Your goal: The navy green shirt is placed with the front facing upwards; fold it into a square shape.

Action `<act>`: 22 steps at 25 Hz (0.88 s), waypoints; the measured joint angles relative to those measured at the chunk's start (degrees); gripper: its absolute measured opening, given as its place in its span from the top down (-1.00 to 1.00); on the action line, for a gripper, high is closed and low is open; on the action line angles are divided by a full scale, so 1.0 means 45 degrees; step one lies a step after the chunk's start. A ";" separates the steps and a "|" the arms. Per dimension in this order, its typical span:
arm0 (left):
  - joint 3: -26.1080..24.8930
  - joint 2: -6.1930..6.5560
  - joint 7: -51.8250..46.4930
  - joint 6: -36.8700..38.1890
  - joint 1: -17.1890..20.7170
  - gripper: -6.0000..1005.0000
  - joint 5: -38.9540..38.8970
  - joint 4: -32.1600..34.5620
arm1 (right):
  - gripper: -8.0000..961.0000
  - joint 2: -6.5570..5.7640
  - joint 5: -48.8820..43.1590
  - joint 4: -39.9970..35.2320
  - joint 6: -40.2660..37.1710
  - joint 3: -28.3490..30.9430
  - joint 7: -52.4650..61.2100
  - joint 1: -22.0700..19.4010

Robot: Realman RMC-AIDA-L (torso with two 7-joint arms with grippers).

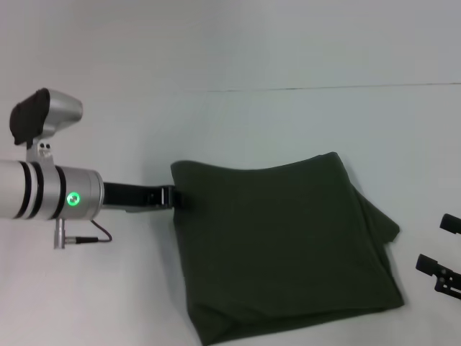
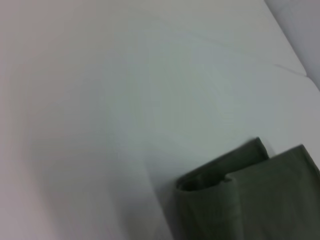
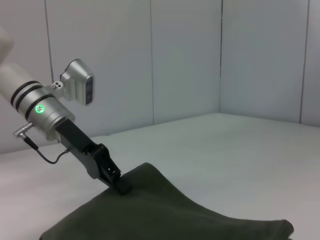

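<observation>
Head view: a dark olive-green shirt (image 1: 288, 249) lies on a plain white table (image 1: 238, 50), already folded into a thick, roughly square bundle. Its plain side faces up and several layers show along the edge on the robot's right. The corners are slightly uneven and the near edge bulges a little.

The left gripper (image 1: 175, 197) reaches in from the robot's left, its black tip touching the shirt's left edge near the far corner. In the right wrist view the same gripper (image 3: 120, 184) angles down with its tip pressed against the raised corner of the cloth (image 3: 165, 210). Whether it is pinching the fabric or only resting on it cannot be made out.

The right gripper (image 1: 441, 263) sits at the frame's right edge, just beside the shirt but apart from it, its black fingers spread and holding nothing.

The left wrist view shows a rolled, doubled fold of the shirt (image 2: 240, 195) against bare table.

Judged from this, the folding looks almost finished. What seems left is letting go of or tidying that left corner and drawing the arms away.

No lettering, brand mark or neck label is visible in any view. The only marking is a glowing green indicator light (image 1: 73, 199) on the left arm's wrist.
</observation>
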 joint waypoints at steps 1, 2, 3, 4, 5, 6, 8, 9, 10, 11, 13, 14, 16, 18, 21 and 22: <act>-0.0002 0.0032 0.0005 -0.0069 -0.0043 0.86 -0.0003 0.0029 | -0.75 0.0006 0.0008 0.0026 -0.0004 0.0002 0.0000 0.0036; -0.0001 0.0066 0.0008 -0.0158 -0.0097 0.90 -0.0003 0.0037 | -0.74 0.0012 0.0014 0.0053 -0.0005 -0.0009 0.0000 0.0079; -0.0001 0.0119 0.0013 -0.0310 -0.0177 0.89 -0.0006 0.0043 | -0.74 0.0016 0.0016 0.0072 -0.0008 -0.0027 0.0000 0.0126; -0.0002 0.0155 0.0014 -0.0467 -0.0231 0.88 -0.0007 0.0047 | -0.74 0.0021 0.0016 0.0099 -0.0008 -0.0058 0.0000 0.0178; -0.0002 0.0205 0.0014 -0.0684 -0.0297 0.88 -0.0008 0.0052 | -0.74 0.0030 0.0004 0.0201 -0.0013 -0.0093 -0.0012 0.0286; -0.0002 0.0246 0.0016 -0.0857 -0.0348 0.87 -0.0009 0.0061 | -0.74 0.0030 0.0004 0.0201 -0.0013 -0.0093 -0.0012 0.0286; -0.0002 0.0308 0.0016 -0.1202 -0.0421 0.85 -0.0010 0.0107 | -0.74 0.0029 -0.0023 0.0309 -0.0014 -0.0097 -0.0038 0.0383; 0.0005 0.0320 0.0017 -0.1331 -0.0438 0.85 -0.0010 0.0135 | -0.74 0.0029 -0.0036 0.0356 -0.0015 -0.0097 -0.0048 0.0419; 0.0008 0.0324 0.0019 -0.1473 -0.0451 0.84 -0.0011 0.0168 | -0.74 0.0028 -0.0042 0.0395 -0.0015 -0.0100 -0.0059 0.0451; 0.0008 0.0325 0.0018 -0.1622 -0.0454 0.83 -0.0010 0.0202 | -0.74 0.0027 -0.0045 0.0435 -0.0015 -0.0106 -0.0071 0.0478; 0.0006 0.0324 0.0015 -0.1733 -0.0456 0.82 -0.0010 0.0220 | -0.74 0.0028 -0.0050 0.0477 -0.0015 -0.0144 -0.0087 0.0505; 0.0003 0.0306 0.0017 -0.1747 -0.0448 0.81 -0.0010 0.0228 | -0.74 0.0029 -0.0051 0.0499 -0.0015 -0.0176 -0.0092 0.0510; -0.0001 0.0196 0.0160 -0.1756 -0.0342 0.80 -0.0027 0.0398 | -0.74 0.0030 -0.0056 0.0549 -0.0014 -0.0229 -0.0104 0.0531; -0.0003 -0.0001 0.0423 -0.1759 -0.0095 0.78 -0.0227 0.0813 | -0.75 0.0020 -0.0058 0.0588 -0.0015 -0.0250 -0.0110 0.0565; 0.0030 -0.0384 0.1009 -0.1703 0.0581 0.76 -0.1047 0.1834 | -0.75 0.0019 -0.0063 0.0600 -0.0014 -0.0264 -0.0113 0.0595; 0.0059 -0.0471 0.1226 -0.1673 0.0808 0.75 -0.1337 0.2126 | -0.75 0.0019 -0.0064 0.0600 -0.0014 -0.0268 -0.0114 0.0604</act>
